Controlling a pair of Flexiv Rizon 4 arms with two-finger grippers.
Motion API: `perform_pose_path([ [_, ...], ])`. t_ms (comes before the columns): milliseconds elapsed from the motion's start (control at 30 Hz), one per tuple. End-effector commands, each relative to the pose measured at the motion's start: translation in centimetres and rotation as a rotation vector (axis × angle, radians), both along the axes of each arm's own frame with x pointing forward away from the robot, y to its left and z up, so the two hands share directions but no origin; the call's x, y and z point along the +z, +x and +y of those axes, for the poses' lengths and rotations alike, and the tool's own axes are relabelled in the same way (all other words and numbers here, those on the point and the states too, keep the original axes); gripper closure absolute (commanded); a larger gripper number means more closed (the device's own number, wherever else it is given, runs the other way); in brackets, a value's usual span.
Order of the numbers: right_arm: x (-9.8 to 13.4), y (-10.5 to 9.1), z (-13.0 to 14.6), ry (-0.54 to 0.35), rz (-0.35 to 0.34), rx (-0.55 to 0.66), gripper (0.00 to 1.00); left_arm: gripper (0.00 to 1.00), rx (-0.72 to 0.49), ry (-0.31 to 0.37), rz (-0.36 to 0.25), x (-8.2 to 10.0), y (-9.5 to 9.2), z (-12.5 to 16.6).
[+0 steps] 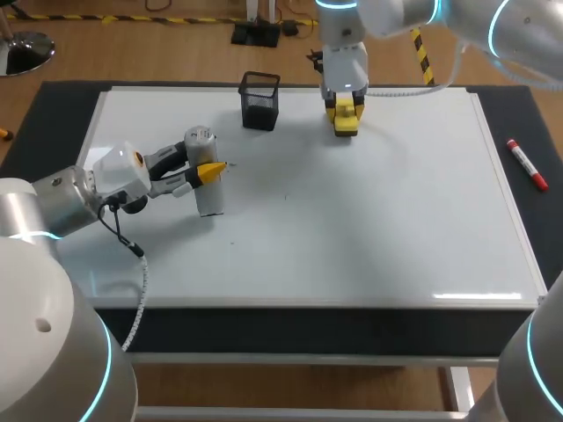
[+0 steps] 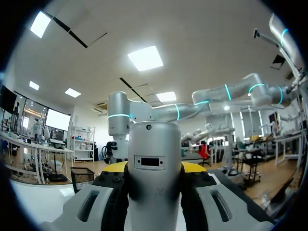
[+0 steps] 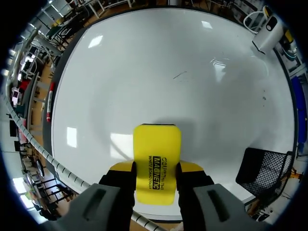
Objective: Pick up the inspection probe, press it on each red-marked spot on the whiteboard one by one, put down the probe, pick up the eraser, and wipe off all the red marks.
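The only print is on the eraser, gripped between the fingers of the right gripper. A few short lines of black lettering cross its yellow top, and the middle line is set in a black bar. In the head view the eraser sits at about 12 o'clock on the whiteboard, where the lettering is too small to make out. The marker, at 3 o'clock beside the board, and the probe show no legible text.

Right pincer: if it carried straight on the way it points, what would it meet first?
The whiteboard: the right pincer points down at bare board, and the yellow eraser it grips would touch first. How small the gap is, I cannot tell.
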State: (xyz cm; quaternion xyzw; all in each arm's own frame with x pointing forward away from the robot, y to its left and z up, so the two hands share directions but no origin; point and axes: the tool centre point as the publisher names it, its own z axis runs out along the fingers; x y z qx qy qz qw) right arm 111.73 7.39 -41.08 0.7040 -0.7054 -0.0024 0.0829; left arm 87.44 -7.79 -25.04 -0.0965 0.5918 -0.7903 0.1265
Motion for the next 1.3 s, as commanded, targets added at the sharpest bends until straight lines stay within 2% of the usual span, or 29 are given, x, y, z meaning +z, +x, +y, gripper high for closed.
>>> perform_pose_path([
  [33,-0.2,0.8,-0.3,-0.004,0.033,-0.003,1.0,1.0,0.002,-0.004,-0.004,-0.1,0.0,-0.1],
  [767,-1.2,0.7,-1.3,-0.012,-0.004,0.004,1.0,1.0,0.002,-0.004,-0.004,-0.1,0.0,-0.1],
  [800,-1.2,0.6,-1.3,-0.015,-0.002,0.003,0.67,1.0,0.002,-0.004,-0.004,-0.1,0.0,-0.1],
  [833,-1.2,0.6,-1.3,-0.016,-0.001,0.003,0.27,1.0,0.002,-0.004,-0.004,-0.1,0.0,-0.1],
  [867,-1.2,0.6,-1.3,-0.015,-0.006,-0.005,0.0,1.0,0.002,-0.004,-0.004,-0.1,0.0,-0.1],
  [967,-1.2,0.6,-1.6,-0.017,-0.007,-0.02,0.0,1.0,0.002,-0.004,-0.004,-0.1,0.0,-0.1],
  [1100,-0.3,0.7,-2.0,0.025,-0.001,-0.056,0.0,1.0,0.002,-0.004,-0.004,-0.1,0.0,-0.1],
  [1300,1.7,1.9,-3.5,0.129,0.006,-0.213,0.0,1.0,0.002,-0.004,-0.004,-0.1,0.0,-0.1],
])
